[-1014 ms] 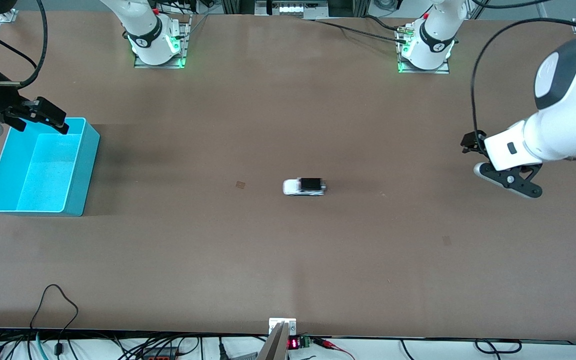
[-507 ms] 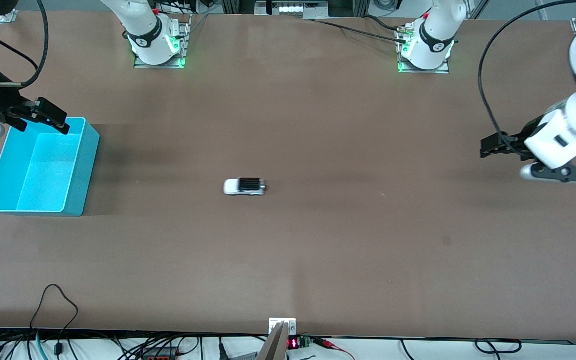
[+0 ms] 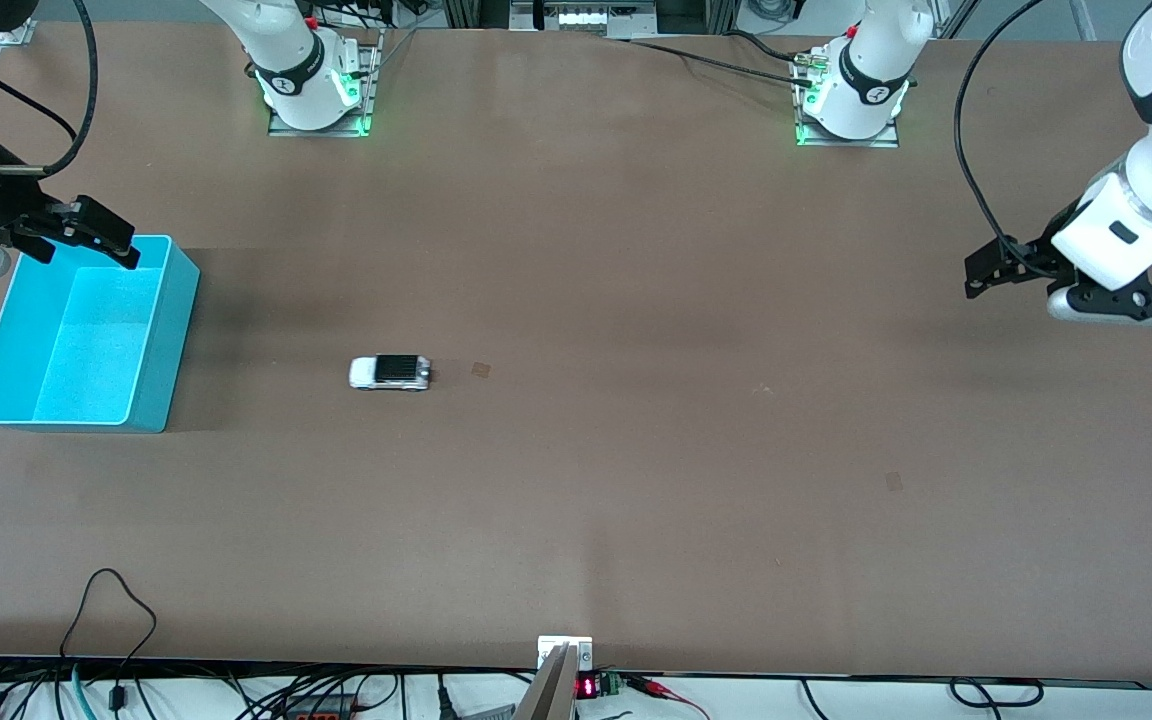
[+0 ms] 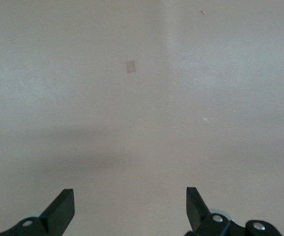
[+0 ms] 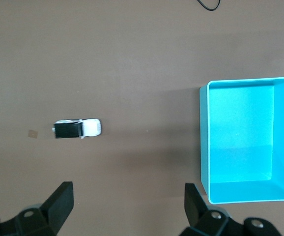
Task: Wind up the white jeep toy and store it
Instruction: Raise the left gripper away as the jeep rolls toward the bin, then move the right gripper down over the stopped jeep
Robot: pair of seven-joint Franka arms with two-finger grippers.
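Front: white jeep toy (image 3: 390, 372) sits free on the worktop (image 3: 636, 450), near the blue bin (image 3: 174, 330) at the right arm's end, probably so the right hand (image 3: 76, 238), spread over the bin's rim, can catch it. Left wrist: left hand (image 4: 129, 206) spread over bare worktop, waiting. Right wrist: jeep beside bin, not touching.

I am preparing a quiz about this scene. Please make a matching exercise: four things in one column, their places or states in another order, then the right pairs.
Things:
1. small white jeep toy with black roof
2. turquoise plastic bin
3. left gripper
4. right gripper

Places or states:
A. open, over the bin's edge
B. empty, at the right arm's end
C. on the bare table, beside the bin
D. open, over the left arm's end

Pairs: 1-C, 2-B, 3-D, 4-A
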